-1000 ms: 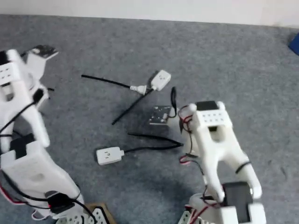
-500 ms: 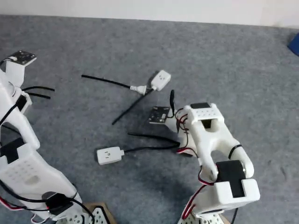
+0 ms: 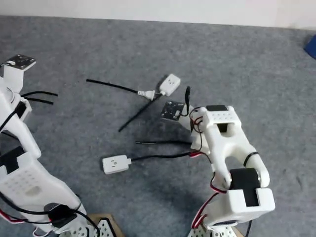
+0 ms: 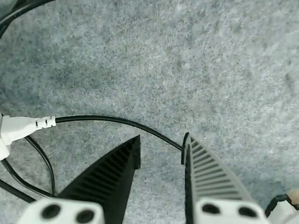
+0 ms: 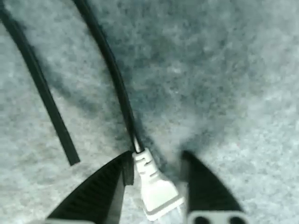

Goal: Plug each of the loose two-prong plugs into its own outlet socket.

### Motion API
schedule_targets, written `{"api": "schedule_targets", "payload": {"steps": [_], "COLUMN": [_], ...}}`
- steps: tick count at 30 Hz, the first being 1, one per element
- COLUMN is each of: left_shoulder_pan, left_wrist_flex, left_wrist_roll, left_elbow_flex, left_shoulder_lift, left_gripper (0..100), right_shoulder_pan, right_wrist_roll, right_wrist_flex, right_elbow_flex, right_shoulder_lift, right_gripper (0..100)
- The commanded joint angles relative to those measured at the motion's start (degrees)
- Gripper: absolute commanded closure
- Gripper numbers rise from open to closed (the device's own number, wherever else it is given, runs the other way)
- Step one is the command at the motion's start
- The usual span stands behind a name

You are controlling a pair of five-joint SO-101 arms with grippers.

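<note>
Plug (image 5: 156, 191), white, lies on the grey worktop (image 5: 224, 70) between the right fingers (image 5: 103, 193). These stand apart on either side and do not grip it. It is close against one finger, with a strip of worktop showing before the other. The plug's black cord (image 5: 114, 79) runs straight away from the fingertips, and a cut cord end (image 5: 70, 158) lies just beside it.

From above, the right arm (image 3: 224, 143) hides those fingers and that plug. The near socket (image 3: 116, 164) lies well apart from the arm on open worktop, and its lead (image 3: 158, 157) runs under the arm. The far socket (image 3: 170, 84) has a second plug (image 3: 144, 93) touching it; whether that one is seated is hard to make out.

The left fingers (image 4: 112, 172) are partly open and hold nothing. A curved cord (image 4: 117, 120) crosses just beyond their tips and passes behind one finger. Its white end (image 4: 18, 128) is cut off at the picture's edge.
</note>
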Motion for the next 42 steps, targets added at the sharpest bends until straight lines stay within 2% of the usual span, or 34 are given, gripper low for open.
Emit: {"api": "schedule_targets", "payload": {"steps": [1, 10, 12, 14, 17, 21, 23, 28, 32, 36, 39, 42], "left_shoulder_pan": [0.04, 0.04, 0.04, 0.31, 3.03, 8.84, 12.26, 20.26, 26.15, 31.34, 33.36, 34.95], "left_wrist_flex": [0.0, 0.0, 0.0, 0.0, 0.0, -0.35, -0.35, 0.0, 0.09, 0.09, 0.09, -0.44], "left_wrist_roll": [-0.53, -0.53, -0.53, -0.44, 0.7, 13.89, 18.02, 24.18, 27.96, 30.24, 33.85, 35.34], "left_elbow_flex": [-0.22, -0.22, -0.22, -0.22, -0.22, -1.71, -3.12, -8.57, -14.2, -14.9, -9.63, 2.95], "left_shoulder_lift": [-3.21, -3.21, -3.21, -3.21, -3.65, -3.91, -3.82, -3.91, -7.16, -18.95, -30.73, -44.09], "left_gripper": [84, 84, 84, 84, 84, 84, 84, 84, 84, 83, 78, 75], "right_shoulder_pan": [-0.04, -0.04, -0.04, -0.57, -1.54, -5.14, -6.99, -13.49, -19.38, -22.73, -22.9, -23.6], "right_wrist_roll": [0.79, 0.35, -1.67, -8.09, -23.21, -43.34, -49.85, -58.46, -65.32, -71.56, -75.52, -80.0], "right_wrist_flex": [1.8, 5.49, 7.6, 10.33, 16.13, 27.38, 33.63, 45.32, 45.41, 45.05, 43.3, 41.98], "right_elbow_flex": [-0.31, -0.31, -1.01, -4.88, -14.29, -32.13, -42.77, -65.8, -65.45, -64.04, -66.51, -70.46], "right_shoulder_lift": [0.4, 0.4, 0.13, -0.92, -4.0, -6.73, -6.73, -6.46, -3.21, 4.53, 7.78, 8.31], "right_gripper": [98.9, 99.1, 99.1, 99.1, 99.1, 99.2, 99.3, 99.3, 99.3, 99.3, 99.3, 99.3]}}
